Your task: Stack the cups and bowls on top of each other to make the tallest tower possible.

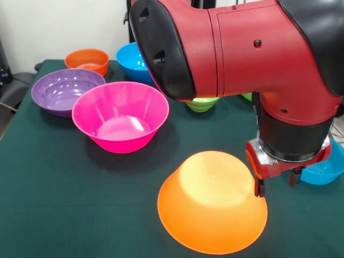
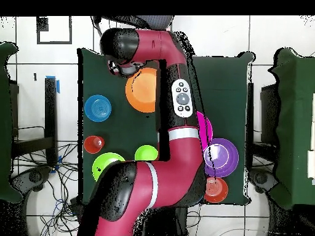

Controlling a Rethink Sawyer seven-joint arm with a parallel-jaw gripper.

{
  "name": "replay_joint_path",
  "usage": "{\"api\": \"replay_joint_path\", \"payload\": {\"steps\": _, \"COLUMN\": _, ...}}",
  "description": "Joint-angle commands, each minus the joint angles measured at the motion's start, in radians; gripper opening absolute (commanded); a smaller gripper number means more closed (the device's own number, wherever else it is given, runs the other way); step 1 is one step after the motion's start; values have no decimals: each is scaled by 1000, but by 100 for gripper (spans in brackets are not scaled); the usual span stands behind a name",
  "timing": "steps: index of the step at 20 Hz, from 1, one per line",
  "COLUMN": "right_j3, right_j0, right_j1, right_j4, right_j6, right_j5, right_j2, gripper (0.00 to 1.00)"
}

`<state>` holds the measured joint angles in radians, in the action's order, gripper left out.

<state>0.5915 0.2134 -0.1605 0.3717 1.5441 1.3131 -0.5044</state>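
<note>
- While my jaws [image 1: 275, 185] hang beside the big orange bowl [image 1: 212, 201], it sits rim-down near the table [image 1: 59, 204] edge, a wide base for the tower.
- Next in size, the pink bowl [image 1: 120, 115] sits upright, well apart; I judge it light, stiff and glossy-slick, best pinched across the rim wall.
- Smallest, my jaws stand apart, holding nothing, one tip just at the orange bowl's sloped side.

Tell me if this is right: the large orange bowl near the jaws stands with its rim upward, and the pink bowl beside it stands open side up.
Not quite. The front view shows the large orange bowl lying rim downward on the green table, its base on top. The rest holds: the pink bowl stands open side up, and the gripper is at the orange bowl's edge.
</note>
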Motion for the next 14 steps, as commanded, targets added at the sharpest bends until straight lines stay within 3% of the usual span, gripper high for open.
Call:
{"api": "replay_joint_path", "payload": {"steps": 1, "right_j3": 66, "right_j0": -19, "right_j1": -19, "right_j4": -4, "right_j6": 9, "right_j5": 27, "right_j2": 13, "gripper": 100}}
{"api": "replay_joint_path", "payload": {"steps": 14, "right_j3": 41, "right_j0": -22, "right_j1": -10, "right_j4": -5, "right_j6": 6, "right_j5": 43, "right_j2": 9, "gripper": 100}}
